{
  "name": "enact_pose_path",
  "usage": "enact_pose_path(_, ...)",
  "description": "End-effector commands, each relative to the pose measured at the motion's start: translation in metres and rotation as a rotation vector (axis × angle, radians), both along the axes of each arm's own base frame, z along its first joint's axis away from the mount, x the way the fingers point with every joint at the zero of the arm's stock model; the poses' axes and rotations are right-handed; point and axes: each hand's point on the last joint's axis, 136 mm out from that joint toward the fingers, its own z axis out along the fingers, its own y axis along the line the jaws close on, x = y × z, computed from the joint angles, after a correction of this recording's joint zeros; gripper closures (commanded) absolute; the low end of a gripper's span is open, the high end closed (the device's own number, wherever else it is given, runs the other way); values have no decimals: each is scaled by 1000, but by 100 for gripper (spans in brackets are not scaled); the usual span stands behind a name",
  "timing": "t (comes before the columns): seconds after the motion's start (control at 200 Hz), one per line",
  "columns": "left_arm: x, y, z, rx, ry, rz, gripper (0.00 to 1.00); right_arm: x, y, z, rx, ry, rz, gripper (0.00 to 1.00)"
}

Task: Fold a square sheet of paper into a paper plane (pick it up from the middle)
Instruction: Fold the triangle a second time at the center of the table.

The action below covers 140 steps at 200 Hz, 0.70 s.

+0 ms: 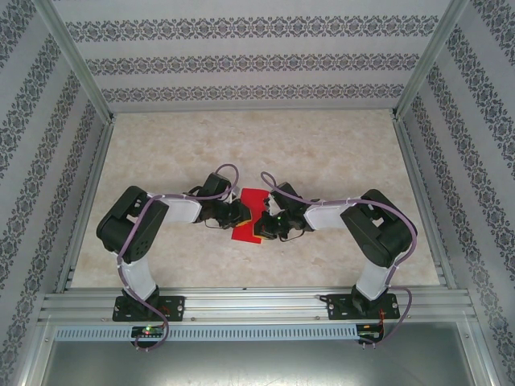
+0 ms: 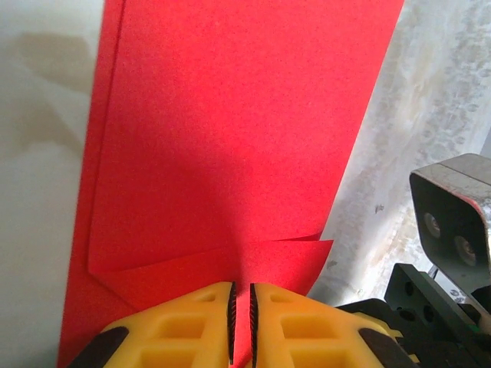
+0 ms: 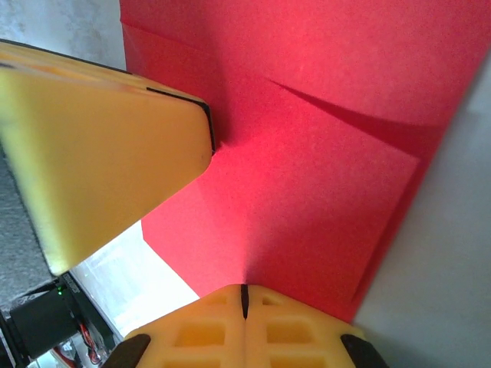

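Paper (image 2: 230, 138), red (folded layers), under slightly open left pincer (image 2: 241, 290), right pincer (image 3: 245, 291) apparently clamping its edge.

The paper (image 1: 254, 199) is recorded as bright red, plain and partly folded; overlapped layers and diagonal creases are noted. It is located mid-table (image 1: 338, 145).

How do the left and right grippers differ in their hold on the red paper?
The left gripper shows a thin slit between its jaws with red paper in it; the right gripper has its jaws pressed flush. From above, the left one meets the paper's left edge, the right one its right edge. Both are yellow and at the same sheet, but only the right one pinches it.
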Motion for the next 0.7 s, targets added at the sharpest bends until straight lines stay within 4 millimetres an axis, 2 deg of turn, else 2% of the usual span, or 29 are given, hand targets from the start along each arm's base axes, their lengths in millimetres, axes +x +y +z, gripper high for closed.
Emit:
enact_pose_path(0.0,-1,9,-17,85,24,1,84,-24,-31,-38,-177,82,-1,100)
enact_pose_path(0.425,28,25,-13,37,-11,14,83,-31,-37,-43,-194,98,18,100)
enact_pose_path(0.694,39,46,-15,15,-5,46,82,-31,-37,-40,-198,101,28,100)
